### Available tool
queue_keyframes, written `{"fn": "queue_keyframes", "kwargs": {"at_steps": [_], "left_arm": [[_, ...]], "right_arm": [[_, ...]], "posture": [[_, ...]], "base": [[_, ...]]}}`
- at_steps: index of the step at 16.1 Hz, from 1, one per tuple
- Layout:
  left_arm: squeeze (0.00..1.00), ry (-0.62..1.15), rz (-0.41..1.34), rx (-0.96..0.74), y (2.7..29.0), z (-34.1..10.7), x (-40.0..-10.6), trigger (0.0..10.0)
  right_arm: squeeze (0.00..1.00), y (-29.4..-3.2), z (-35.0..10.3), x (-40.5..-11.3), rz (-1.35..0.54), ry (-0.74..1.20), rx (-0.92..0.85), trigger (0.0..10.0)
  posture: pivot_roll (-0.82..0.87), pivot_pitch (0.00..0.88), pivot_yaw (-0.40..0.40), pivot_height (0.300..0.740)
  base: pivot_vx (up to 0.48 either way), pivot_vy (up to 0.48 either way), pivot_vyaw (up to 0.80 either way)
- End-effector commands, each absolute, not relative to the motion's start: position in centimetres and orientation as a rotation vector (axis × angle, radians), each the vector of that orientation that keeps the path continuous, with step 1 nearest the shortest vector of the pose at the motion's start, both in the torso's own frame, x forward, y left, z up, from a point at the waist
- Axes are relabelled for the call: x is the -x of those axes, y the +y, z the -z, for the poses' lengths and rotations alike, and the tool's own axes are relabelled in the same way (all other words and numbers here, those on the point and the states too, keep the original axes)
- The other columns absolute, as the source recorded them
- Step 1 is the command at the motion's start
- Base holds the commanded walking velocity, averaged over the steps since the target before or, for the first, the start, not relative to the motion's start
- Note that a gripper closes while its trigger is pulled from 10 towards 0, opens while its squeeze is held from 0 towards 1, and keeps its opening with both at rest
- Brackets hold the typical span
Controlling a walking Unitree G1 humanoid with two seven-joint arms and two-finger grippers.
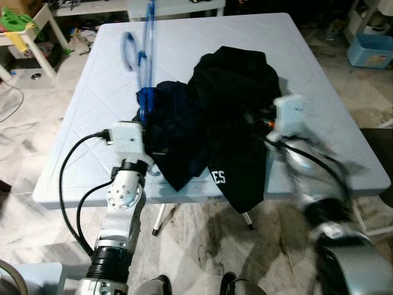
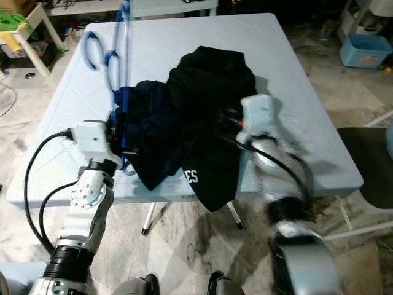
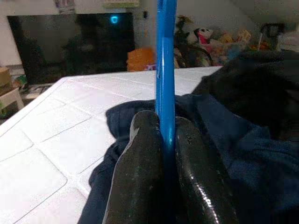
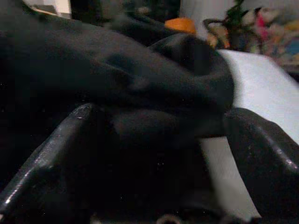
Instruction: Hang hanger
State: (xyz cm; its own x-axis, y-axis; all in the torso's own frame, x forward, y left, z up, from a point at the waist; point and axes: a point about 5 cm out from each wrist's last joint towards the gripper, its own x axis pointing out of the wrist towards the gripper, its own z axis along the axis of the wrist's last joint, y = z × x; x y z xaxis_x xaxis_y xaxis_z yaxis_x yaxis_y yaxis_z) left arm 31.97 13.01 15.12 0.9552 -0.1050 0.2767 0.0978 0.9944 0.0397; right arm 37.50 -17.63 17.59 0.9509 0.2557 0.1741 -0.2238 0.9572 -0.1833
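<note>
Clamping the blue hanger [image 3: 165,70] between both fingers [image 3: 140,172], my left end effector [image 3: 164,140] sits at the near left edge of the dark clothes [image 1: 215,117]. The hanger stands nearly upright from that grip, its hook [image 1: 130,49] blurred above the white surface [image 1: 92,92], its lower part against the navy cloth [image 3: 224,154]. My right end effector [image 4: 159,140] is spread wide, fingers either side of a fold of black cloth [image 4: 140,70] at the pile's right side, its arm blurred. The clothes lie heaped mid-surface, one black piece with white letters [image 1: 219,177] hanging over the near edge. A blue bin [image 1: 370,49] stands on the floor at far right.
</note>
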Motion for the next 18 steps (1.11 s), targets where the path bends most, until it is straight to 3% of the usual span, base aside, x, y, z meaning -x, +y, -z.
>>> {"fn": "queue_keyframes", "kwargs": {"at_steps": [1, 2, 7, 14, 18], "left_arm": [[0.0, -0.068, 0.136, -0.046, 13.9, -10.8, -31.3, 10.0], [0.0, -0.062, 0.167, -0.045, 14.0, -10.9, -31.3, 10.0], [0.0, -0.139, 0.115, -0.217, 15.2, -12.3, -31.2, 10.0], [0.0, -0.183, 0.012, -0.196, 15.6, -14.0, -30.5, 10.0], [0.0, -0.154, 0.03, -0.186, 15.2, -13.5, -30.6, 10.0]], "right_arm": [[0.65, -18.7, -18.4, -37.0, -0.233, -0.248, 0.202, 10.0], [0.0, -19.3, -18.5, -36.7, -0.221, -0.256, 0.23, 10.0], [0.0, -18.0, -17.9, -35.1, -0.255, -0.291, 0.263, 10.0], [0.0, -18.4, -16.9, -33.5, -0.109, -0.29, 0.176, 10.0], [0.0, -15.6, -16.2, -33.3, -0.187, -0.279, 0.189, 10.0]], "posture": [[0.04, 0.188, 0.013, 0.74], [0.04, 0.185, 0.017, 0.74], [0.03, 0.154, 0.017, 0.74], [0.03, 0.159, 0.018, 0.74], [0.02, 0.166, 0.02, 0.74]], "base": [[0.0, 0.0, 0.0], [0.0, 0.0, 0.0], [0.0, 0.0, 0.0], [0.0, 0.0, 0.0], [0.0, 0.0, 0.0]]}}
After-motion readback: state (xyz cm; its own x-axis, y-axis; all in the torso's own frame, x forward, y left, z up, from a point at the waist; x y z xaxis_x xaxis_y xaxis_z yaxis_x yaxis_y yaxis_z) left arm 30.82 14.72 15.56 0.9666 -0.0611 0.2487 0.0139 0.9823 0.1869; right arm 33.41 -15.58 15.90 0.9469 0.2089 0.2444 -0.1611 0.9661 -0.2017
